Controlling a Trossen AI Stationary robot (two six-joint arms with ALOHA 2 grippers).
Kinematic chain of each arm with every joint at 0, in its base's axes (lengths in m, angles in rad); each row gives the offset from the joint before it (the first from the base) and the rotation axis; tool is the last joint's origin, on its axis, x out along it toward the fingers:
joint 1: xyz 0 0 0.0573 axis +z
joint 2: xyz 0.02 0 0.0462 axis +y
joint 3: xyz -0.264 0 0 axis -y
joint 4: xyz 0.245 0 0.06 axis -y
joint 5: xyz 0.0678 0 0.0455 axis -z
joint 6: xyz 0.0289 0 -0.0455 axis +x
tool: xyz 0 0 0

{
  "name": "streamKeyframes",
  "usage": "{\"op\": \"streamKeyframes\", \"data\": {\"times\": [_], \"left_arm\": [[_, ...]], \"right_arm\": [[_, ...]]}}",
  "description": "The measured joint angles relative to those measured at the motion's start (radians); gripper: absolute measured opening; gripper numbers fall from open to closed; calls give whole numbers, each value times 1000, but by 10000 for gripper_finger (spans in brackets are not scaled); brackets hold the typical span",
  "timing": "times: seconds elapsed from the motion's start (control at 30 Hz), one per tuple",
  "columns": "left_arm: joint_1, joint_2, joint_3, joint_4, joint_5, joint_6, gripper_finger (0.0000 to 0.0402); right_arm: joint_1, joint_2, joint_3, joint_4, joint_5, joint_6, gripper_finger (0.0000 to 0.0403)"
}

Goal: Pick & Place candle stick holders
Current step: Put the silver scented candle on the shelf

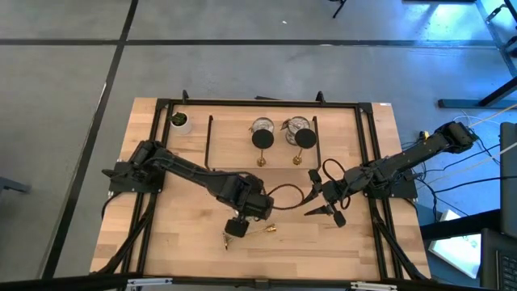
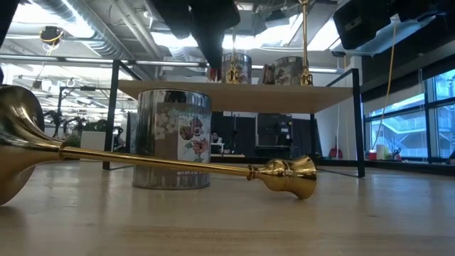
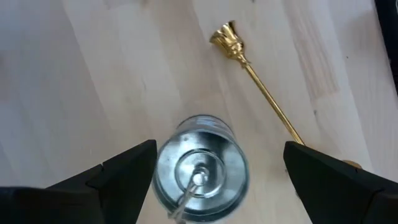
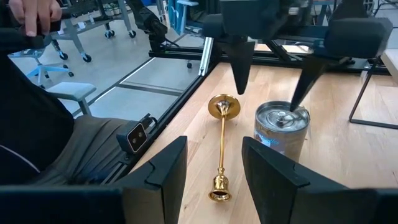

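We count three gold candle sticks and three silver cups. One gold stick [image 2: 178, 165] lies flat on the wooden table [image 1: 194, 242] near the front edge, disc end toward the left side. Just beside it one silver cup [image 3: 200, 168] stands upright on the table, and the left gripper [image 3: 217, 180] hangs right over that cup, jaws wide, one finger on each side, not touching as far as we can tell. The other two sticks [image 1: 262, 144] and [image 1: 304, 142] stand upright at the back inside the black wire rack [image 1: 210, 137], each with a silver cup [image 1: 263, 126], [image 1: 297, 124] just behind it. A white pot with green plant [image 1: 179, 121] sits at the back left corner. The right gripper [image 1: 323, 212] hovers at mid-table right, jaws narrowly apart, holding nothing.
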State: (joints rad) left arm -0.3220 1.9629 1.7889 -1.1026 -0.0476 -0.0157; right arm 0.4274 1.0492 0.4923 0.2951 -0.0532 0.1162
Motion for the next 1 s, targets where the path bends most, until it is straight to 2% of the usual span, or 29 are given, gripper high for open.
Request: {"op": "streamKeyframes", "data": {"times": [0.17, 0.33, 0.7, 0.93, 1.0], "left_arm": [[10, 0, 0, 12, -46, -54, 349], [-16, 2, 0, 28, -49, -80, 349], [-57, 80, 0, 5, -69, -42, 350], [-55, 114, 0, -151, -211, -60, 350], [-52, 114, 0, -159, -220, -62, 350]], "right_arm": [[0, 0, 0, -5, 0, 0, 156], [0, 0, 0, -8, 0, 0, 156], [0, 0, 0, -8, 0, 0, 156], [0, 0, 0, -8, 0, 0, 156], [0, 0, 0, -8, 0, 0, 156]]}}
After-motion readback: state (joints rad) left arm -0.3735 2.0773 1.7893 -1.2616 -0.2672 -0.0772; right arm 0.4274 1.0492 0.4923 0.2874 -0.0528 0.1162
